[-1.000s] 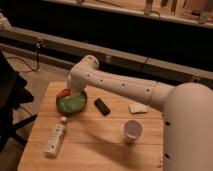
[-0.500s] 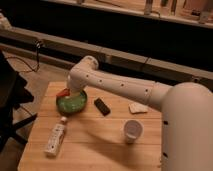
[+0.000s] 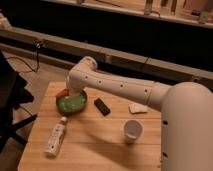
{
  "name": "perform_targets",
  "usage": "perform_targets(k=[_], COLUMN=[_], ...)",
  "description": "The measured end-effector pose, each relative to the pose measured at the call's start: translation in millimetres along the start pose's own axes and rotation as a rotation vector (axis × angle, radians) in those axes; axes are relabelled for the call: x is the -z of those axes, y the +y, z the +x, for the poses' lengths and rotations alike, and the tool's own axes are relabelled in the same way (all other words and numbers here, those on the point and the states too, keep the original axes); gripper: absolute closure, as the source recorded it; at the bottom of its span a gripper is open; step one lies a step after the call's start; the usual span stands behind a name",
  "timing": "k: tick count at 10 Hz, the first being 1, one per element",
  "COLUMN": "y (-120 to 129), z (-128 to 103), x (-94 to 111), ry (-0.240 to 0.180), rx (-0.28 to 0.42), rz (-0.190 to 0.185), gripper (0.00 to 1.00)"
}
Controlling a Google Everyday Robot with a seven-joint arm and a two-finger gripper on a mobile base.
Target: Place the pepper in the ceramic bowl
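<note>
hand (image 3: 70,95) over ceramic bowl (image 3: 71,104), pepper (image 3: 62,93) at rim

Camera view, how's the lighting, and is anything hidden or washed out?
Camera view: warm light on the wooden table, dark background; soft blur throughout; white arm bright; gripper lowered over the ceramic bowl, partly hidden by the arm; pepper at the bowl's rim.

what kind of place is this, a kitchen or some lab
Likely a robot lab or test room, not a kitchen: a bare wooden table with staged props, a cable trailing on the floor, and the arm's claw over the ceramic bowl.
</note>
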Motion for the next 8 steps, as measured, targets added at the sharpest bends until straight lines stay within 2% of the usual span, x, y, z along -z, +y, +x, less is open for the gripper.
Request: perform_targets(k=[1, 2, 8], y=[0.0, 0.2, 0.3], z=[-0.2, -0.5, -0.5], x=[0.2, 0.2, 0.1], ry=[0.0, 0.0, 0.0], rx=[0.001, 0.002, 0.011], rz=[0.001, 0.002, -0.001], gripper=[0.26, 0.2, 0.2])
